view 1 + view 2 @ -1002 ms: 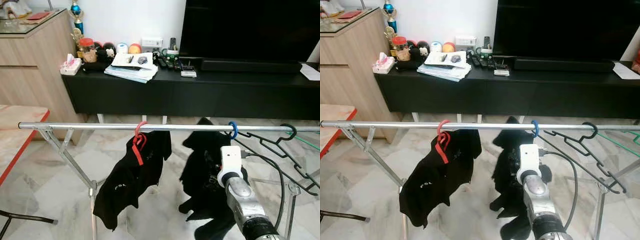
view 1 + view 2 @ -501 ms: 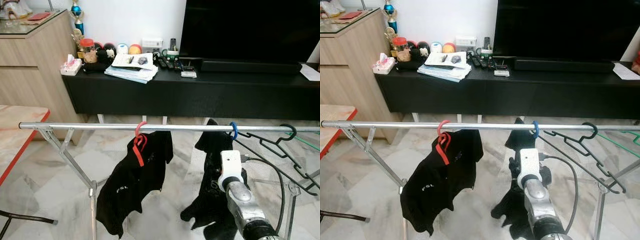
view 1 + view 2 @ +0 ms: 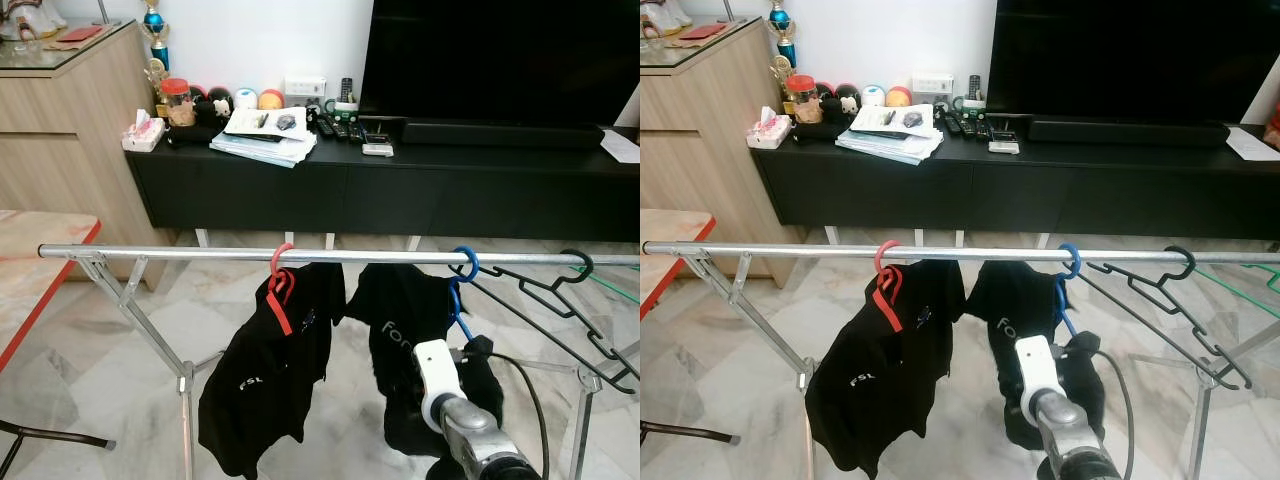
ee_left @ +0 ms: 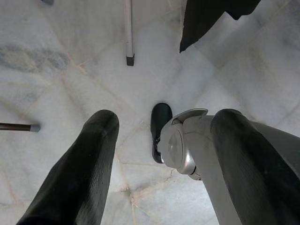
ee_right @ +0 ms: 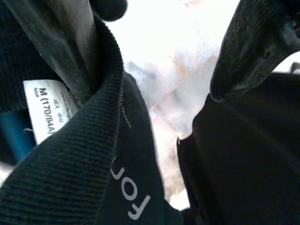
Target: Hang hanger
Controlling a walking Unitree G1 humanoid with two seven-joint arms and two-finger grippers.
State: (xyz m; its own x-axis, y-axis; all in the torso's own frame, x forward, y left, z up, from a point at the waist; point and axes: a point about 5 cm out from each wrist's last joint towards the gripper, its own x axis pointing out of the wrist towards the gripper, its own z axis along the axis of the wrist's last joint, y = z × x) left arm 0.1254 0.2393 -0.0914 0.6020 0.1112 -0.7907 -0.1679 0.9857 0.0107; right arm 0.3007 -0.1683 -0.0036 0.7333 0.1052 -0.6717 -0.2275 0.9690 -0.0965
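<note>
A steel rail (image 3: 180, 253) crosses the eye views. On it hangs a blue hanger (image 3: 462, 266) carrying a black shirt (image 3: 400, 320) with white lettering. My right arm (image 3: 440, 375) reaches forward and down to that shirt. In the right wrist view my right gripper (image 5: 154, 56) is open, and the shirt's collar (image 5: 93, 140) with its size label lies against one finger (image 5: 56, 42). A red hanger (image 3: 279, 280) holds a second black shirt (image 3: 265, 370) to the left. My left gripper (image 4: 164, 154) hangs open over the marble floor.
An empty black hanger (image 3: 560, 285) and a green one (image 3: 615, 288) hang at the rail's right end. The rack's legs (image 3: 150, 335) spread below. Beyond stands a black TV console (image 3: 400, 185), a wooden cabinet (image 3: 60, 130) at left, and a red-edged table (image 3: 30, 270).
The bunched shirt on the blue hanger has dropped and spread out, now hanging from the rail. My right arm has lowered and drawn back.
</note>
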